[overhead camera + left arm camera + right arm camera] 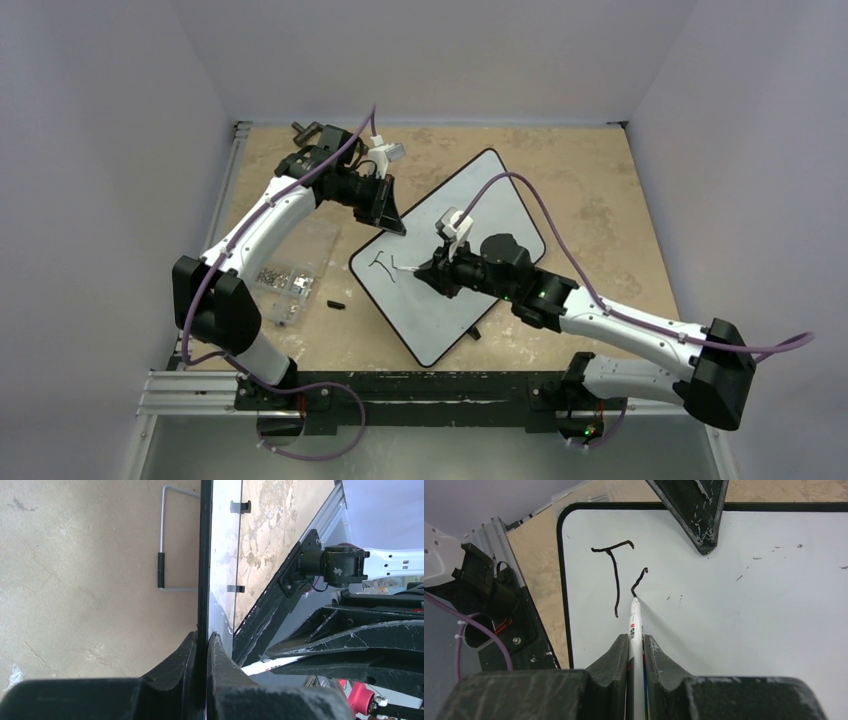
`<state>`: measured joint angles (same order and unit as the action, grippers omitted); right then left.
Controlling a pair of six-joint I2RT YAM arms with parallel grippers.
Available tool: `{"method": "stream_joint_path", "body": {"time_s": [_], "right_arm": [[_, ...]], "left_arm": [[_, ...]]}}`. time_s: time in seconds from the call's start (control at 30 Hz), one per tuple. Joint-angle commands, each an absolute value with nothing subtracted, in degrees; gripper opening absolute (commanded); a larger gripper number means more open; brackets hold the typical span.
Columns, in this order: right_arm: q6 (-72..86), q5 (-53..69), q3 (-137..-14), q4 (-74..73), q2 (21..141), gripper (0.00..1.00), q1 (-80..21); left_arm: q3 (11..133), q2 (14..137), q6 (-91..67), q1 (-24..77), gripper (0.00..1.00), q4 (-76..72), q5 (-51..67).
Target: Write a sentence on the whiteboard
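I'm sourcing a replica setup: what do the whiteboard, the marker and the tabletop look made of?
Whiteboard: smooth white face, likely melamine or coated steel, since the ink sits in clean lines on it; thin black rim, probably plastic. Marker: white plastic-looking barrel with printed label. Tabletop: matte, mottled tan board, perhaps plywood or cork.

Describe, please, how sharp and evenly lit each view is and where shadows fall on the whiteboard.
Top external: soft, even light, no glare on the whiteboard. Right wrist: the strokes of the sentence are crisp; the marker throws a faint shadow rightward across the board. Left wrist: the left gripper, clamped on the board's rim, is dark and underlit.
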<state>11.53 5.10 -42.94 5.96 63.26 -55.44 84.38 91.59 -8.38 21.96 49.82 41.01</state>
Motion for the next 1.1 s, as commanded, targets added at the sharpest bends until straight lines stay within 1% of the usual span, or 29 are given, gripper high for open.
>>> {"method": "stream_joint_path", "body": {"time_s": [0.0,0.2,0.4,0.7,1.07], "right_arm": [[11.81,0.57,-42.89,4.07,61.53,0.0,-55.11],[12.34,-2.69,-44.12,2.99,61.99,0.0,-55.11],[12.12,-2.81,-46.98,3.73,63.83,0.0,-55.1],[11.32,-0.46,-50.41,4.26,66.67,0.0,-55.1],[10.07,3.21,-48.32,5.03,65.82,0.0,-55.11]], "left_arm": [[84.97,89.03,-7.3,21.53,0.0,48.32,33.47],[84.86,88.95,-7.3,21.51,0.0,48.29,33.51],[84.9,88.87,-7.38,21.53,0.0,48.32,33.59],[84.9,88.98,-7.38,21.62,0.0,48.25,33.6],[85.02,88.95,-7.21,21.62,0.0,48.38,33.34]]}}
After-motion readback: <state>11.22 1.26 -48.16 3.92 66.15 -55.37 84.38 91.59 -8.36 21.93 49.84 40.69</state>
